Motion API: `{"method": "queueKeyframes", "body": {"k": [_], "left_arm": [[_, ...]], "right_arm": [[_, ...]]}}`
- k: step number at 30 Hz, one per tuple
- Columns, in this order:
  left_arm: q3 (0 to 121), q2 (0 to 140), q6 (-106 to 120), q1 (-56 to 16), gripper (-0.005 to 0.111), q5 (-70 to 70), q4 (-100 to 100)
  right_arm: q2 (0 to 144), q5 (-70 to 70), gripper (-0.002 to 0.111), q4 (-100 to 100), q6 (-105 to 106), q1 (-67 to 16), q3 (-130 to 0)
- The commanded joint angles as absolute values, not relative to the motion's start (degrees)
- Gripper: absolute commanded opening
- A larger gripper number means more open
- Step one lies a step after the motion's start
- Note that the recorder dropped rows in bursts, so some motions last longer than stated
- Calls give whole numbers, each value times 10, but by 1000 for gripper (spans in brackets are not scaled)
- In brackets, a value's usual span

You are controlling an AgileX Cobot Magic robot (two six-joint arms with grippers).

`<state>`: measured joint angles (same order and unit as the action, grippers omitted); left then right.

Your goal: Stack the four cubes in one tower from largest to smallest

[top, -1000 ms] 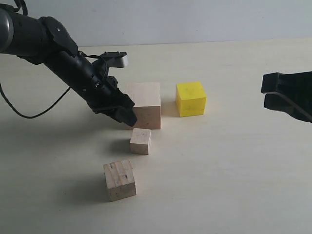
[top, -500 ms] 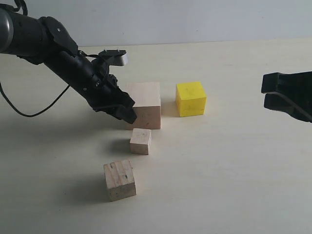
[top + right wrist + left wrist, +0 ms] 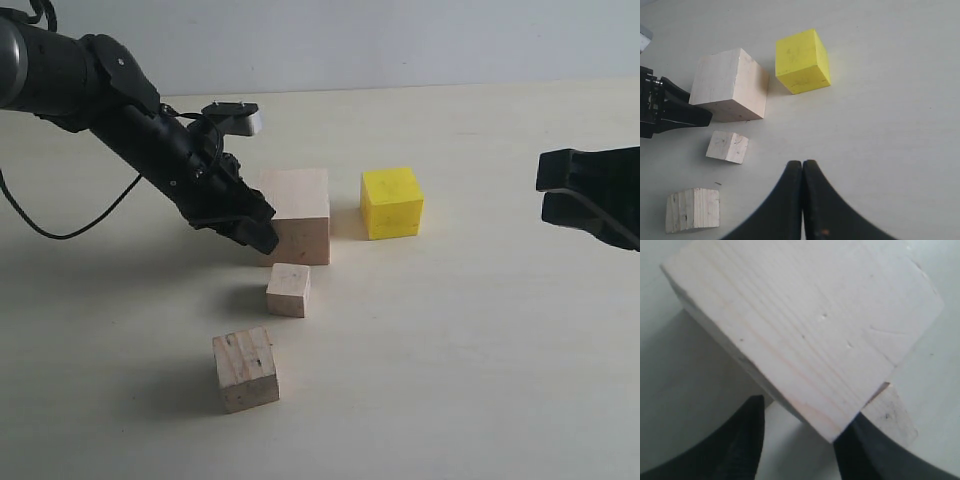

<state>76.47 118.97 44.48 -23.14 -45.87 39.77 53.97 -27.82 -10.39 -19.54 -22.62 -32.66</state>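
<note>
My left end effector (image 3: 258, 234) covers the large cube's (image 3: 302, 212) near left corner, so I cannot tell contact there. My right end effector (image 3: 548, 192) runs off the right edge.

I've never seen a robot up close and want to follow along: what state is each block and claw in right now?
Large pale bare-wood cube: resting on the table, nothing stacked on it.
Bright yellow cube: on the table, unstacked.
Small pale wood cube: on the table, unstacked.
Medium striped-grain wood cube: on the table, unstacked.
Left gripper: jaws open, straddling the large cube's corner.
Right gripper: shut, empty.
</note>
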Motion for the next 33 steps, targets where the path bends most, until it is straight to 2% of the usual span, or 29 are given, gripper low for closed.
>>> {"method": "queueKeyframes", "body": {"k": [1,20,24,29,33], "left_arm": [[765,1187,446,-234,44,-450,396],[765,1182,446,-234,44,-470,386],[765,1146,392,-232,44,-499,281],[765,1070,336,-232,44,-579,243],[765,976,279,-232,37,-577,169]], "right_arm": [[540,-276,0,-104,-190,-227,-330],[540,-276,0,-104,-190,-227,-330],[540,-276,0,-104,-190,-227,-330],[540,-277,0,-105,-190,-227,-330],[540,-266,0,-103,-177,-227,-330]]}}
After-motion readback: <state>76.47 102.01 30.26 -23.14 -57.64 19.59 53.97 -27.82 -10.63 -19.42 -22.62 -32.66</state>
